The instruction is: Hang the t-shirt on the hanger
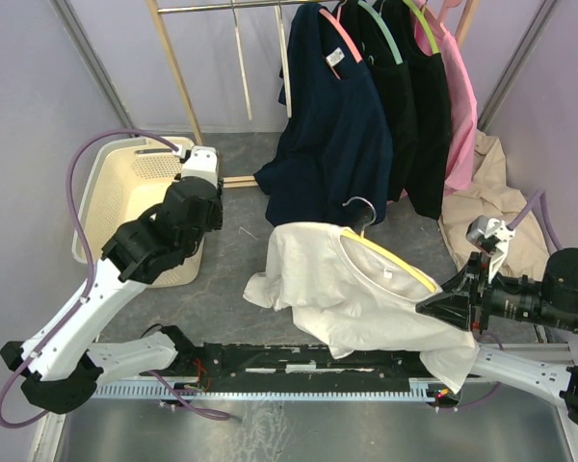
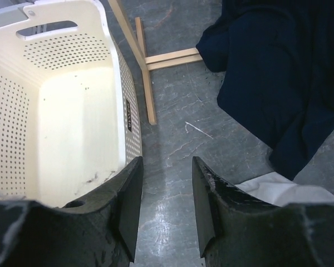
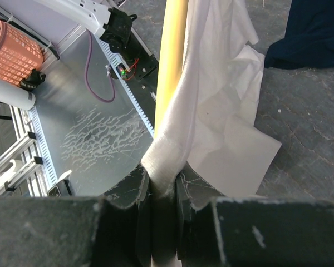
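Both in the right wrist view and from above is the grasp seen: the right gripper (image 3: 162,181) is clenched on the end of the hanger (image 3: 171,61), with a fold of the t-shirt (image 3: 222,100) pinched in. From above, one t-shirt is seen draped over one yellow hanger, right of the single basket (image 1: 94,197). Only in the left wrist view is the left gripper (image 2: 166,167) shown parted, nothing between its fingers, over the floor (image 2: 178,111) just right of the basket. Four garments are counted on the rail (image 1: 222,8), the navy shirt (image 1: 332,135) nearest the basket.
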Controlling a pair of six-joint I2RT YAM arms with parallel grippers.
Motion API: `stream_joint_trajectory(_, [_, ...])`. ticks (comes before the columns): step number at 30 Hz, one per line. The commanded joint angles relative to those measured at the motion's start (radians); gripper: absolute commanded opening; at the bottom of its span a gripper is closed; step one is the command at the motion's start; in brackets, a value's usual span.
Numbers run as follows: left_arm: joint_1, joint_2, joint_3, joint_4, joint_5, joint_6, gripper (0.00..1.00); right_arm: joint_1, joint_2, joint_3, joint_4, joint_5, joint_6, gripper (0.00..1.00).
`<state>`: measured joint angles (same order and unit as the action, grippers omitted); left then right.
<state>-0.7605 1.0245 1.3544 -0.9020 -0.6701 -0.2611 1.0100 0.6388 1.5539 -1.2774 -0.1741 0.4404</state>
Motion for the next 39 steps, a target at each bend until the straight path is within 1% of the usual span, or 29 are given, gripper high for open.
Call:
stream_joint_trajectory(1, [0.004, -0.032, 0.02, 0.031, 0.04, -0.026, 0.47, 0.0, 0.033, 0.003, 0.168, 0.024, -0.001, 0.01])
stream_joint_trajectory(3, [0.004, -0.046, 0.041, 0.06, 0.101, -0.017, 0.48, 0.0, 0.049, -0.003, 0.18, 0.026, -0.002, 0.01])
stream_joint_trajectory(6, [0.005, -0.062, 0.067, 0.113, 0.233, -0.009, 0.49, 0.0, 0.077, -0.013, 0.203, 0.043, -0.004, 0.01])
stream_joint_trajectory(11, [0.003, -0.07, 0.097, 0.162, 0.384, -0.022, 0.5, 0.0, 0.136, -0.041, 0.262, 0.064, -0.002, 0.01])
stream_joint_trajectory(19, [0.003, -0.092, 0.025, 0.248, 0.564, -0.076, 0.5, 0.001, 0.219, -0.094, 0.36, 0.08, 0.02, 0.01])
stream_joint_trajectory(27, [0.003, -0.117, -0.041, 0.314, 0.639, -0.112, 0.55, 0.001, 0.281, -0.163, 0.471, 0.057, 0.059, 0.01])
stream_joint_trajectory(39, [0.003, -0.128, -0.087, 0.388, 0.672, -0.148, 0.56, 0.0, 0.371, -0.167, 0.553, 0.034, 0.103, 0.01])
